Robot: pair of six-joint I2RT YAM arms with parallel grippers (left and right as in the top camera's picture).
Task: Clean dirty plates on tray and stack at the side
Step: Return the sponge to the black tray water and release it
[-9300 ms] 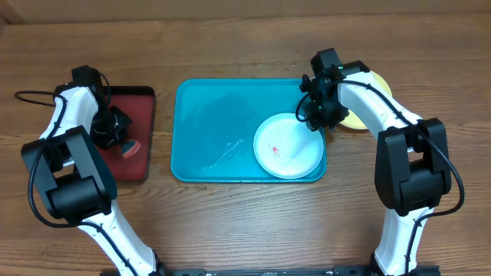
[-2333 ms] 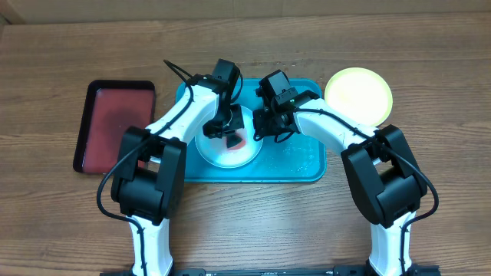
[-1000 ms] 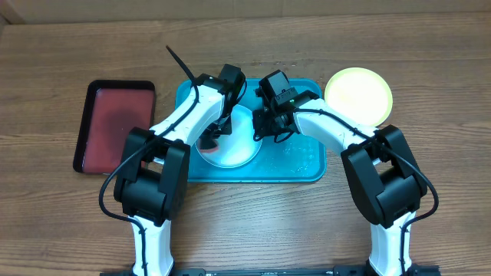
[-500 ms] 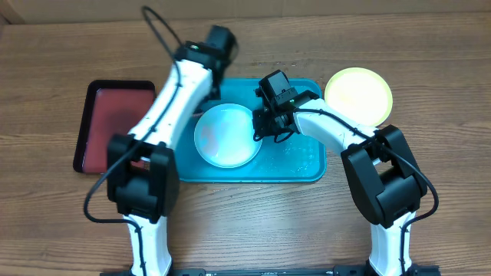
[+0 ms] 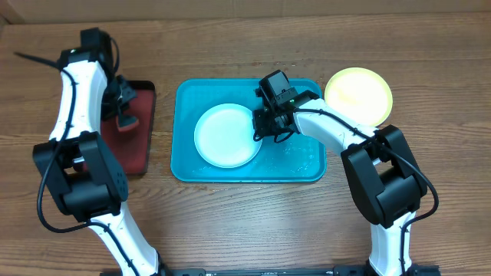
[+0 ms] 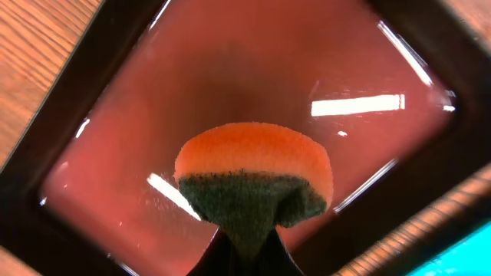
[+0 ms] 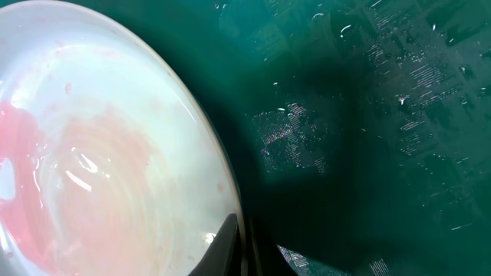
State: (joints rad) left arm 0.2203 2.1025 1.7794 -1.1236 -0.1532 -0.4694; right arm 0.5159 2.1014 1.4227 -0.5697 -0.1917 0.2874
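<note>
White plate on teal tray, right gripper pinching its rim, left gripper clamping sponge, wooden table

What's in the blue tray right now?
One white plate with a faint pink smear, rim pinched by the right gripper, plus water droplets. The tray under it is visible around it.

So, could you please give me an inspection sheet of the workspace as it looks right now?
Surface: wooden table, grain running left to right.
Job's things: white plate on the wet blue tray, faint pink smear on it; yellow plate on the table beside the tray; red tray for the sponge.
Clutter: nothing seen.
Grippers: left gripper shut on sponge over the red tray; right gripper shut on the white plate's rim.
Cables: black cable juts from the left arm.
Surroundings: nothing seen.
</note>
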